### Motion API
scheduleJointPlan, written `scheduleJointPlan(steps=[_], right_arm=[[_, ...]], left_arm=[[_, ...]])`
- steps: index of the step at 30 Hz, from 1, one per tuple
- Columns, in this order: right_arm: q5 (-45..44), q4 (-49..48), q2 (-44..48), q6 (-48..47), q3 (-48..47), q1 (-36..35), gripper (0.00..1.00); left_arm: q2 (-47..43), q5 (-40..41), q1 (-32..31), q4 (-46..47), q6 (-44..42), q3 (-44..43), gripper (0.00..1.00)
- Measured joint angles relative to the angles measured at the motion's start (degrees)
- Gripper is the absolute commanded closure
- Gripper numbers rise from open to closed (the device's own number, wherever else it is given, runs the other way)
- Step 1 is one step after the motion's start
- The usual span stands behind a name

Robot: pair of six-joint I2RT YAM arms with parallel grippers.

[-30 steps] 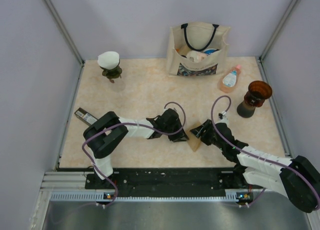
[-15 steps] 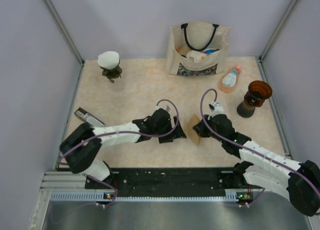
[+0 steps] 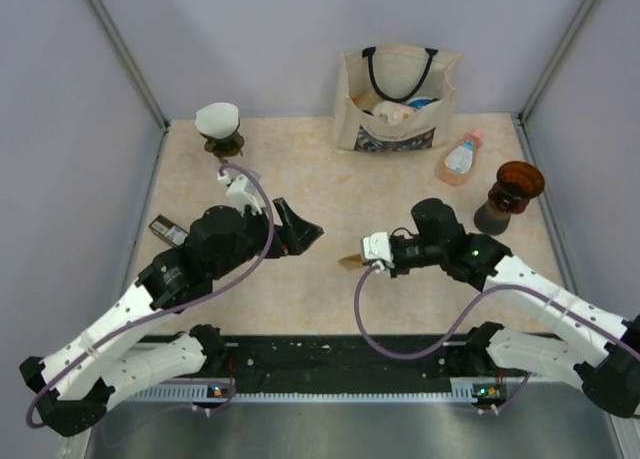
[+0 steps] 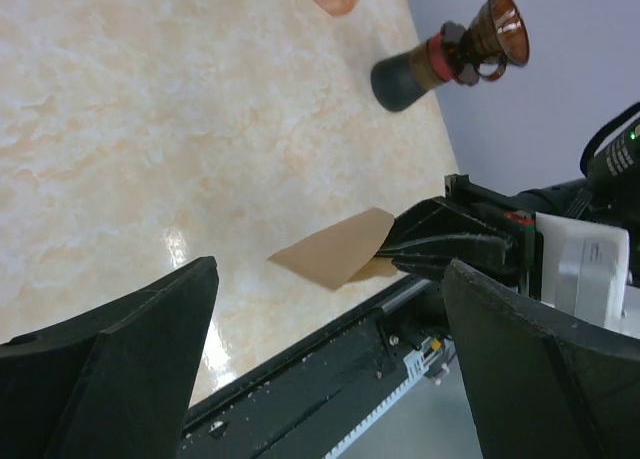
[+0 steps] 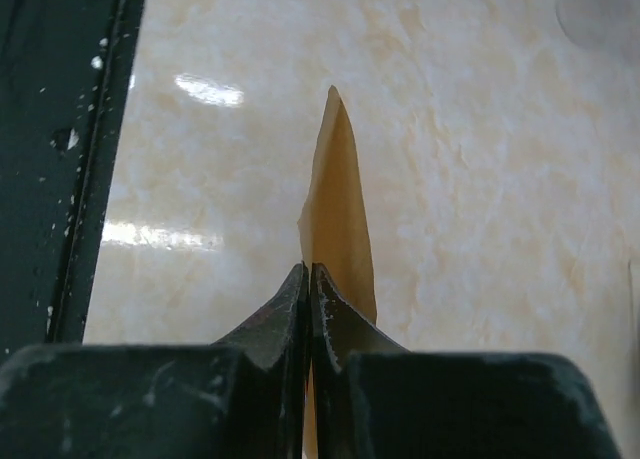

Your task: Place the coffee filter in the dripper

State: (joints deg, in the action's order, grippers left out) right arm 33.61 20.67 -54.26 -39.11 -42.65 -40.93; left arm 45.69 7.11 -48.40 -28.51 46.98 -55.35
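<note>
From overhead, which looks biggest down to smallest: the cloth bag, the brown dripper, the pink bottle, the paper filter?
Cloth bag, brown dripper, pink bottle, paper filter. The dripper only slightly beats the bottle; the filter shows only partly.

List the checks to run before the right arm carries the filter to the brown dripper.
1. Brown paper coffee filter held by right gripper: ok, jaws shut on its edge.
2. Left gripper free of the filter: ok, open and apart from it.
3. Filter opened into a cone: not ok, folded flat.
4. Translucent brown dripper upright and empty: ok.
5. Filter lifted off the marbled table: ok.
6. Way to the dripper free: ok, the pink bottle lies beside it, off the direct line.
</note>
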Motion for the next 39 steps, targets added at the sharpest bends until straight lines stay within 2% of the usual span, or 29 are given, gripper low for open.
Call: scheduleJointPlan(steps=[3,6,10,13,17,24,39], right_arm=[[1.33,9.51,-6.16,-14.16,-7.91,-4.87,1.00],[1.05,15.82,-10.51,-24.24,-13.09,-7.61,1.00],[-0.33,22.62,-14.14,-33.86,-16.63,-10.29,1.00],[-1.01,26.10,-15.87,-38.12,-17.92,-11.04,1.00],[-1.40,28.61,-17.07,-41.46,-18.62,-11.74,1.00],[-0.96,30.38,-17.90,-43.45,-19.41,-12.44,1.00],[-0.17,30.71,-18.29,-44.83,-19.78,-12.70,1.00]], left_arm=[[2.75,-3.98,0.04,-1.99,-1.99,-2.69,0.01],[7.32,-10.93,0.07,-2.34,-4.83,-3.23,0.01],[11.37,-20.37,0.04,-1.03,-7.21,-0.15,0.01],[12.26,-24.59,0.04,-0.17,-8.15,2.47,0.01],[13.92,-28.09,0.04,2.84,-8.52,4.55,0.01],[17.25,-28.24,0.04,5.79,-8.55,6.10,0.01],[17.99,-22.88,0.04,7.30,-7.54,7.76,0.06]])
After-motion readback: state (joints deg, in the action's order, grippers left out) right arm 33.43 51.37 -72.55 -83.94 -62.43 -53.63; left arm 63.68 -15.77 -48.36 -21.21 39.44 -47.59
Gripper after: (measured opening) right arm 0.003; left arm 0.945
